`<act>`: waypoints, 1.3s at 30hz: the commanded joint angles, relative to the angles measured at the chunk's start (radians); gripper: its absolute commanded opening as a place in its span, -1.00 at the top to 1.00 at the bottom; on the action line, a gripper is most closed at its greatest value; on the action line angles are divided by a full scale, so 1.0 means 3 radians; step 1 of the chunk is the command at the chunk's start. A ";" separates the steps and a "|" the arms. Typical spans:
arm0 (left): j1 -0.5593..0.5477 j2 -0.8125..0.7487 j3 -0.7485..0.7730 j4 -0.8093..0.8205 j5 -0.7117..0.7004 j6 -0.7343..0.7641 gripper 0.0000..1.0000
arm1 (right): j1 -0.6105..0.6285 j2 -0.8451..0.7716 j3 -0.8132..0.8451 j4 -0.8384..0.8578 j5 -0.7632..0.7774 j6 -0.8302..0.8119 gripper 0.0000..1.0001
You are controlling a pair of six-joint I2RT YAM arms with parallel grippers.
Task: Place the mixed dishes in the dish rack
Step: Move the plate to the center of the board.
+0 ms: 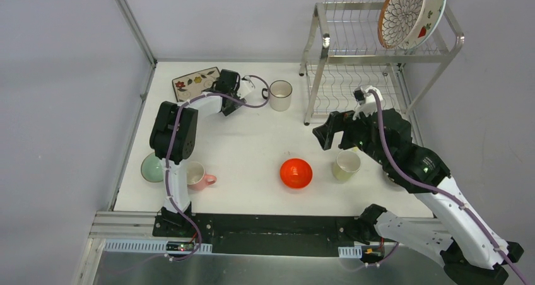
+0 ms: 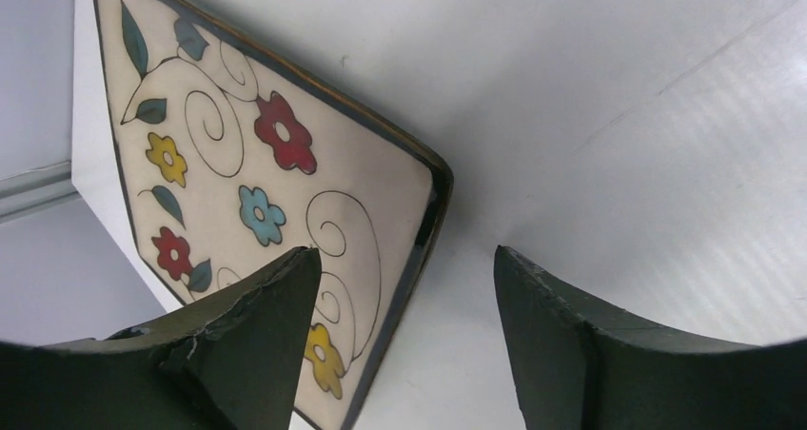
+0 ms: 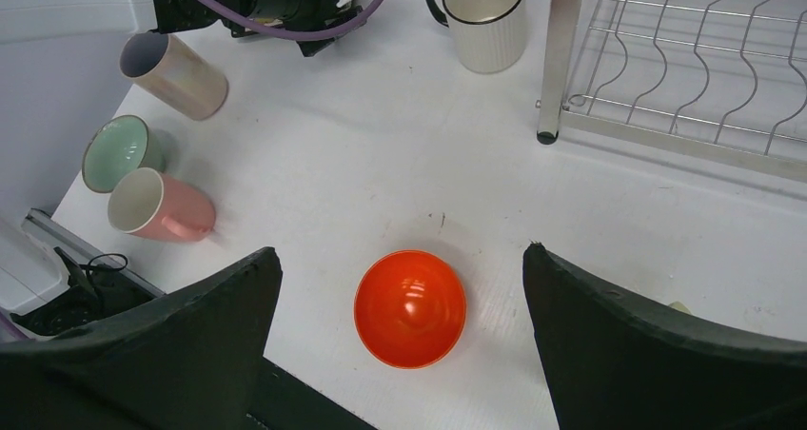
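We see floral rectangle plate [image 1: 194, 82] at far left of worktop [image 1: 252, 140], long axis left-right, right end slightly farther. Left gripper [image 2: 404, 259] part open, straddling plate's right end, nothing clamped. Right gripper [image 3: 400, 251] wide open, empty, above red-orange bowl [image 3: 409, 308].

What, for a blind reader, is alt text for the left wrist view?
A cream rectangular plate with red, yellow and blue flowers lies on a white table. The open left gripper straddles its edge, one dark finger over the plate, one over table.
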 commanded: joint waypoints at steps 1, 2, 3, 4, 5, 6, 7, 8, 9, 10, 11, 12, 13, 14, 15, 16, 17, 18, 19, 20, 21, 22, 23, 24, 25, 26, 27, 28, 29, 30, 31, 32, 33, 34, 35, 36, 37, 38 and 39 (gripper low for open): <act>0.0095 0.0007 -0.0111 0.0144 -0.0092 0.0335 -0.33 | 0.0020 -0.0051 -0.0015 0.0116 0.0081 -0.0048 -1.00; 0.0113 0.0019 -0.0123 0.0158 -0.0110 0.0331 -0.29 | 0.0019 -0.0064 -0.0022 0.0120 0.0090 -0.0049 -1.00; 0.0135 0.0029 -0.0138 0.0183 -0.0119 0.0301 -0.27 | 0.0018 -0.0070 -0.0034 0.0129 0.0095 -0.0048 -1.00; 0.0157 0.0031 -0.0145 0.0208 -0.0107 0.0261 -0.26 | 0.0015 -0.0076 -0.0051 0.0143 0.0104 -0.0053 -1.00; 0.0169 0.0033 -0.0148 0.0225 -0.0090 0.0214 -0.25 | 0.0018 -0.0086 -0.0076 0.0171 0.0112 -0.0058 -1.00; 0.0176 0.0047 -0.0146 0.0236 -0.0075 0.0190 -0.24 | 0.0018 -0.0095 -0.0110 0.0197 0.0115 -0.0059 -1.00; 0.0174 0.0055 -0.0140 0.0240 -0.0059 0.0176 -0.22 | 0.0020 -0.0101 -0.0137 0.0218 0.0115 -0.0056 -1.00; 0.0172 0.0064 -0.0131 0.0239 -0.0038 0.0155 -0.20 | 0.0018 -0.0103 -0.0157 0.0233 0.0114 -0.0057 -1.00; 0.0172 0.0074 -0.0126 0.0240 -0.0028 0.0139 -0.16 | 0.0020 -0.0102 -0.0169 0.0242 0.0115 -0.0054 -1.00; 0.0168 0.0084 -0.0123 0.0240 -0.0024 0.0121 -0.13 | 0.0019 -0.0104 -0.0176 0.0245 0.0115 -0.0052 -0.99; 0.0167 0.0093 -0.0128 0.0240 -0.0030 0.0119 -0.08 | 0.0020 -0.0100 -0.0181 0.0249 0.0115 -0.0041 -1.00; 0.0163 0.0099 -0.0135 0.0238 -0.0043 0.0116 0.00 | 0.0021 -0.0099 -0.0185 0.0251 0.0115 -0.0032 -1.00; 0.0159 0.0101 -0.0148 0.0240 -0.0053 0.0119 0.09 | 0.0018 -0.0103 -0.0190 0.0251 0.0115 -0.0025 -1.00; 0.0157 0.0105 -0.0164 0.0243 -0.0061 0.0112 0.19 | 0.0016 -0.0110 -0.0206 0.0251 0.0112 -0.0018 -1.00; 0.0154 0.0098 -0.0187 0.0256 -0.0066 0.0107 0.27 | 0.0016 -0.0119 -0.0225 0.0255 0.0115 -0.0012 -1.00; 0.0151 0.0093 -0.0212 0.0282 -0.0080 0.0100 0.32 | 0.0017 -0.0131 -0.0239 0.0256 0.0117 -0.0005 -1.00; 0.0147 0.0081 -0.0241 0.0307 -0.0092 0.0086 0.38 | 0.0018 -0.0145 -0.0253 0.0260 0.0122 0.0002 -1.00; 0.0142 0.0060 -0.0270 0.0335 -0.0095 0.0066 0.43 | 0.0017 -0.0156 -0.0265 0.0265 0.0126 0.0010 -1.00; 0.0135 0.0038 -0.0295 0.0352 -0.0088 0.0048 0.48 | 0.0016 -0.0167 -0.0275 0.0270 0.0131 0.0018 -1.00; 0.0129 0.0006 -0.0323 0.0364 -0.0078 0.0040 0.53 | 0.0018 -0.0178 -0.0285 0.0278 0.0138 0.0022 -1.00; 0.0119 -0.0018 -0.0350 0.0375 -0.0078 0.0033 0.58 | 0.0021 -0.0192 -0.0292 0.0281 0.0147 0.0036 -1.00; 0.0105 -0.0041 -0.0366 0.0382 -0.0084 0.0013 0.66 | 0.0016 -0.0196 -0.0298 0.0284 0.0149 0.0045 -1.00; 0.0097 -0.0073 -0.0379 0.0383 -0.0089 -0.0012 0.74 | 0.0016 -0.0200 -0.0303 0.0284 0.0149 0.0048 -1.00; 0.0084 -0.0118 -0.0395 0.0383 -0.0079 -0.0048 0.83 | 0.0020 -0.0208 -0.0311 0.0286 0.0142 0.0052 -1.00; 0.0073 -0.0168 -0.0422 0.0383 -0.0058 -0.0093 0.90 | 0.0020 -0.0217 -0.0325 0.0288 0.0132 0.0056 -1.00; 0.0061 -0.0227 -0.0451 0.0386 -0.0021 -0.0149 0.95 | 0.0015 -0.0227 -0.0343 0.0294 0.0123 0.0061 -1.00; 0.0045 -0.0285 -0.0476 0.0381 0.0015 -0.0191 0.99 | 0.0016 -0.0239 -0.0358 0.0299 0.0117 0.0071 -1.00; 0.0029 -0.0336 -0.0500 0.0380 0.0043 -0.0236 1.00 | 0.0017 -0.0252 -0.0379 0.0308 0.0109 0.0078 -1.00; 0.0009 -0.0384 -0.0520 0.0378 0.0053 -0.0273 1.00 | 0.0015 -0.0267 -0.0402 0.0318 0.0103 0.0093 -1.00; -0.0017 -0.0422 -0.0544 0.0378 0.0045 -0.0302 1.00 | 0.0021 -0.0283 -0.0424 0.0328 0.0097 0.0109 -1.00; -0.0054 -0.0465 -0.0576 0.0377 0.0043 -0.0329 1.00 | 0.0019 -0.0298 -0.0446 0.0338 0.0091 0.0118 -1.00; -0.0092 -0.0503 -0.0611 0.0374 0.0051 -0.0348 1.00 | 0.0017 -0.0306 -0.0468 0.0342 0.0085 0.0132 -1.00; -0.0134 -0.0540 -0.0654 0.0373 0.0055 -0.0359 1.00 | 0.0019 -0.0316 -0.0476 0.0346 0.0081 0.0144 -1.00; -0.0177 -0.0573 -0.0699 0.0373 0.0040 -0.0367 1.00 | 0.0020 -0.0322 -0.0482 0.0343 0.0072 0.0152 -0.99; -0.0222 -0.0605 -0.0751 0.0373 0.0008 -0.0385 1.00 | 0.0020 -0.0328 -0.0483 0.0343 0.0066 0.0162 -1.00; -0.0261 -0.0640 -0.0804 0.0373 -0.0021 -0.0416 1.00 | 0.0016 -0.0333 -0.0483 0.0336 0.0060 0.0165 -1.00; -0.0304 -0.0676 -0.0857 0.0373 -0.0024 -0.0459 1.00 | 0.0017 -0.0341 -0.0479 0.0330 0.0050 0.0174 -1.00; -0.0341 -0.0728 -0.0920 0.0376 -0.0022 -0.0494 1.00 | 0.0017 -0.0348 -0.0478 0.0321 0.0050 0.0173 -0.99; -0.0382 -0.0779 -0.0978 0.0384 -0.0017 -0.0534 1.00 | 0.0018 -0.0360 -0.0480 0.0313 0.0045 0.0172 -1.00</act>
